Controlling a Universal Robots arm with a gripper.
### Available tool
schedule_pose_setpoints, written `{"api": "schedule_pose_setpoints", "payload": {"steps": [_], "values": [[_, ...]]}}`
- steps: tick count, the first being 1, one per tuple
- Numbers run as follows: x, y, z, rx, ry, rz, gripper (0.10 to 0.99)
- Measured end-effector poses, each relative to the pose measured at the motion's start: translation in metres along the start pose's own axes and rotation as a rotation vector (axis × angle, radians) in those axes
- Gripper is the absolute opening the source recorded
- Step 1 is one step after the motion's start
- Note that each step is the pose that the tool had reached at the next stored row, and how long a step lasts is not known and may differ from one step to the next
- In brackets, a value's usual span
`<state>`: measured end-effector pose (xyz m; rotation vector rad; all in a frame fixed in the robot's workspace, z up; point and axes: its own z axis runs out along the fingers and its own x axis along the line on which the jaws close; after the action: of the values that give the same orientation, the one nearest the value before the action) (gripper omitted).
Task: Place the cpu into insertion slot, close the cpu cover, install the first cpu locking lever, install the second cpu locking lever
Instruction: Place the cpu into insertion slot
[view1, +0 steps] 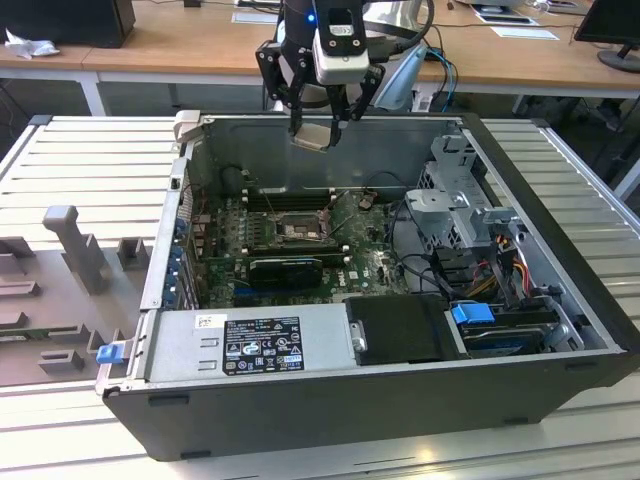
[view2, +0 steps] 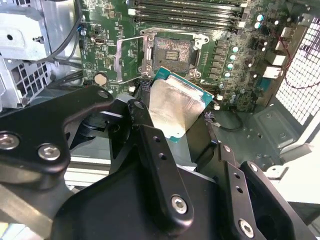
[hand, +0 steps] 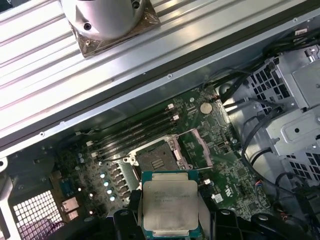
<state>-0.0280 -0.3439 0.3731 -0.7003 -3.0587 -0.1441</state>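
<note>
My gripper (view1: 318, 122) hangs above the back wall of the open computer case and is shut on the cpu (view1: 313, 136), a flat square chip with a pale silver face. Both wrist views show the cpu (view2: 177, 107) (hand: 170, 202) held by its edges between the black fingers (view2: 150, 145), high over the motherboard. The insertion slot (view2: 172, 52) (hand: 155, 162) (view1: 297, 230) lies uncovered below, a black-framed square with a grey centre. The cpu cover (view2: 126, 59) (hand: 199, 146) is swung open beside the slot.
Long black memory slots (view2: 187, 15) run beside the socket. A grey power supply (view1: 250, 342) fills the case's near side. The drive cage (view1: 455, 205) and cables (view1: 425, 255) are at the exterior view's right. A grey fixture (view1: 60, 270) lies at its left.
</note>
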Motion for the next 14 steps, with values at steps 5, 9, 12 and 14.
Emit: {"api": "schedule_pose_setpoints", "payload": {"steps": [5,9,12,14], "values": [[0.0000,0.0000,0.0000,-0.001,-0.0035,0.038,0.533],[0.0000,0.0000,0.0000,-0.001,-0.0058,0.065,0.533],[0.0000,0.0000,0.0000,-0.002,-0.0075,0.083,0.533],[0.0000,0.0000,0.0000,-0.002,-0.0087,0.097,0.533]]}}
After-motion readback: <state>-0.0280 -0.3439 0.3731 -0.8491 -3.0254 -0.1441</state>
